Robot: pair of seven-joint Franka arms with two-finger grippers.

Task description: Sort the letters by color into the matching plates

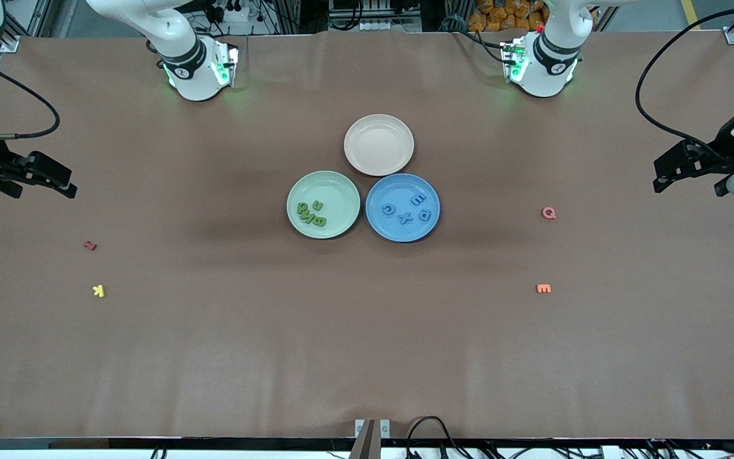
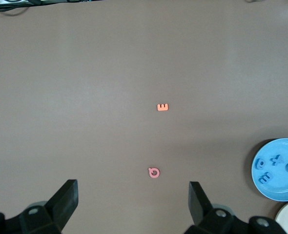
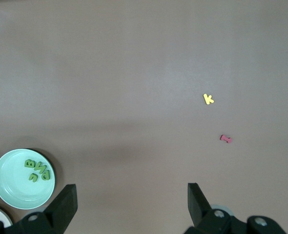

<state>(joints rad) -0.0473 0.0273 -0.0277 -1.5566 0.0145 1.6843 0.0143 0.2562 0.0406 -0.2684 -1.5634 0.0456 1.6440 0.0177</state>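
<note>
Three plates, twelve letters, two hands on the desk [image 1: 367,357].

Plates: one green [image 1: 323,204], one blue [image 1: 402,208], one beige [image 1: 379,145]. Four green letters [image 1: 311,213] lie in the green plate and four blue letters [image 1: 408,209] in the blue plate. Loose on the desk are four more: one pink Q [image 1: 549,213], one orange E [image 1: 543,289], one red letter [image 1: 90,245], one yellow K [image 1: 99,291]. Hands: one left [image 1: 692,172], one right [image 1: 39,175].

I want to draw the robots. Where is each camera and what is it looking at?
Front view: high across the table, facing both arm bases, the left tool and right tool.
Left wrist view: looks down past its open tool; shares the round matte blue plate.
Right wrist view: down past its open tool; shares the round pale green plate.
</note>
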